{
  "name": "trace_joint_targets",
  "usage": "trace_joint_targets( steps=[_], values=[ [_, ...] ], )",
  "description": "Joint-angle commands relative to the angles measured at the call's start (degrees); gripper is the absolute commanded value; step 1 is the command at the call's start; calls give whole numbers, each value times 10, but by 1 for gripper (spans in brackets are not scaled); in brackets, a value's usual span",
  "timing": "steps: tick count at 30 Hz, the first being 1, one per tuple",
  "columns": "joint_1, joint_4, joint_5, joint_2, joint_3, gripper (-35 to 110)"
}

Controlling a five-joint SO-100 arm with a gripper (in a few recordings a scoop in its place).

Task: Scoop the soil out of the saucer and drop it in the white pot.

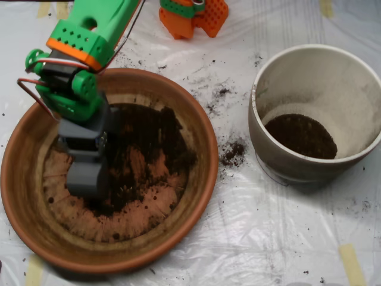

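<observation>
Green arm [83, 47] overhangs the saucer [196, 128]; scoop [86, 179], jaws open but closing, sits in the soil [146, 134], white pot [297, 161] well to its right.

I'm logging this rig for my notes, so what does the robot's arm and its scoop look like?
The arm is bright green printed plastic with an orange band and rows of small holes on its upper link. Black servo blocks sit between the green parts, and thin red and dark cables loop along its left side. It ends in a plain grey, boxy scoop.
</observation>
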Motion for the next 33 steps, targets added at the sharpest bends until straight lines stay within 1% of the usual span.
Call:
trace_joint_targets(
  steps=[1,5,12,16,22,26,27,28,29,33],
  values=[
    [20,-49,-8,101,110,29],
    [16,-124,7,174,207,31],
    [6,-188,18,244,310,29],
    [4,-200,23,264,338,27],
    [11,-197,39,262,333,25],
    [12,-174,34,239,308,25],
    [11,-175,31,238,313,24],
    [11,-178,32,242,319,18],
    [12,-184,32,247,329,15],
    [12,-197,24,279,367,8]
  ],
)
